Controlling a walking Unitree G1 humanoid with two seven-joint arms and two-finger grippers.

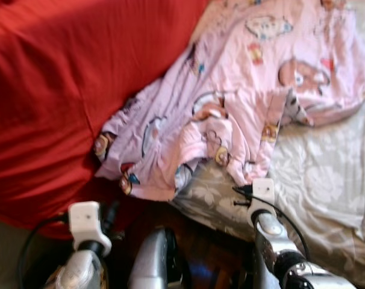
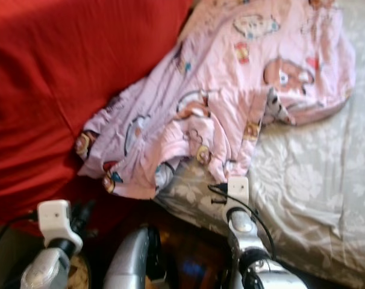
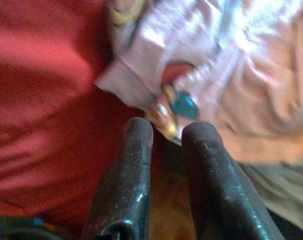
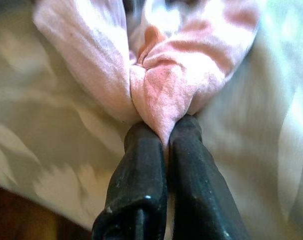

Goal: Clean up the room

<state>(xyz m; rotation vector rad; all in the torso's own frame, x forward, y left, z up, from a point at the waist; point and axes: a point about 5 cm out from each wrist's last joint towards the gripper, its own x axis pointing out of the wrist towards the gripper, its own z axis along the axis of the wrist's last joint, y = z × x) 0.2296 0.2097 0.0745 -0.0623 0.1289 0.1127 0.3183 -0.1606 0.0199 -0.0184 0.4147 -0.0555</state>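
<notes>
A bed takes up most of the scene, its mattress under a grey sheet (image 1: pixel 327 180) with a pale flower pattern, bare on the robot's right side. A red blanket (image 1: pixel 56 90) covers the left side, smooth in broad folds and hanging over the near edge. Between them, running from the far right down toward the near edge, lies a crumpled pink quilt (image 1: pixel 243 90) printed with cartoon figures; its left part overlaps the red blanket and its right part rests on the grey sheet. Below the bed edge a strip of dark brown floor (image 1: pixel 200 253) shows between the robot's arms.

The right gripper (image 4: pixel 165 131) is at the quilt's near corner over the grey sheet, its two black fingers pressed together on a pinched fold of pink cloth that bunches out just beyond the tips. The left gripper (image 3: pixel 166 131) is low at the bed edge, beside the quilt's lower left corner where it meets the red blanket; its fingers stand a narrow gap apart with nothing between them, the tips just short of the printed hem.
</notes>
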